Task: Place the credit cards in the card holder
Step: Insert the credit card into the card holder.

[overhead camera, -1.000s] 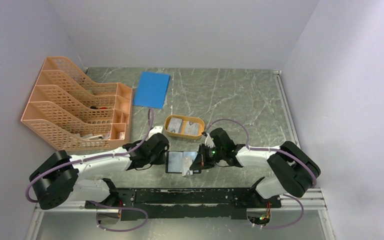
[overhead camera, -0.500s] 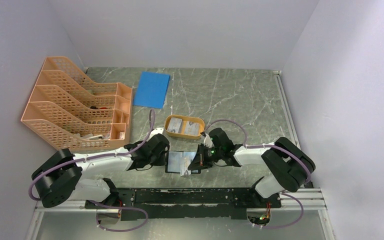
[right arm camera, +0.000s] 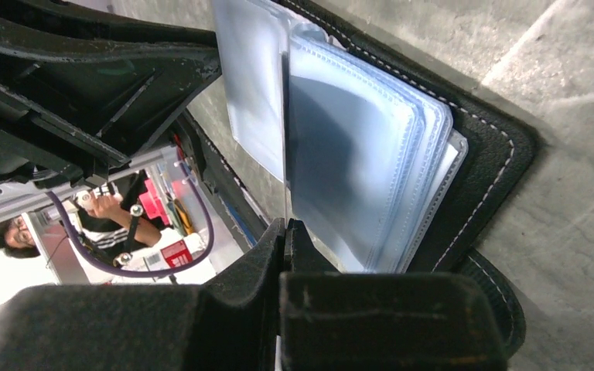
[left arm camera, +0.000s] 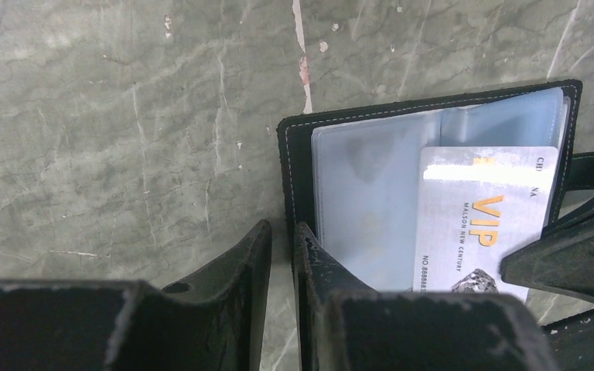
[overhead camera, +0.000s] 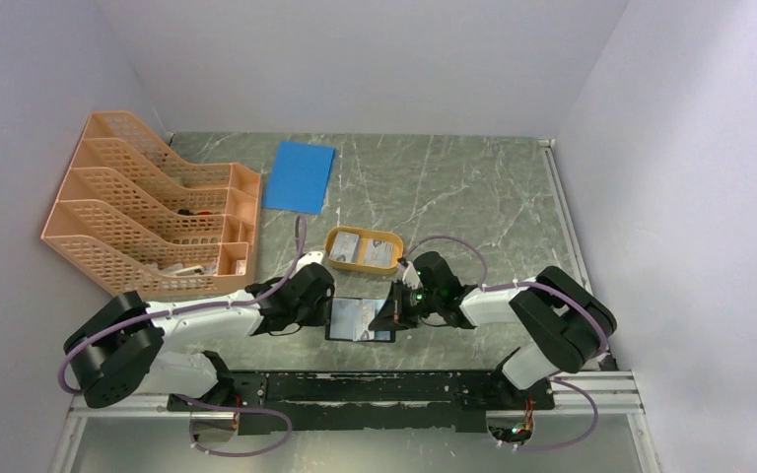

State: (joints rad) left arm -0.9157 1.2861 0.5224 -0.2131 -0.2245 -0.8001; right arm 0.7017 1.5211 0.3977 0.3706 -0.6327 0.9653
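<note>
The card holder (overhead camera: 353, 318) lies open at the lower centre of the overhead view. The left gripper (left arm camera: 282, 259), part open, straddles its left cover edge, we judge to steady it. The right gripper (right arm camera: 285, 232), clamped on a card (left arm camera: 483, 224), holds it over the clear pockets for insertion. Other cards (overhead camera: 352, 246) wait in the dish (overhead camera: 328, 248) just above.
</note>
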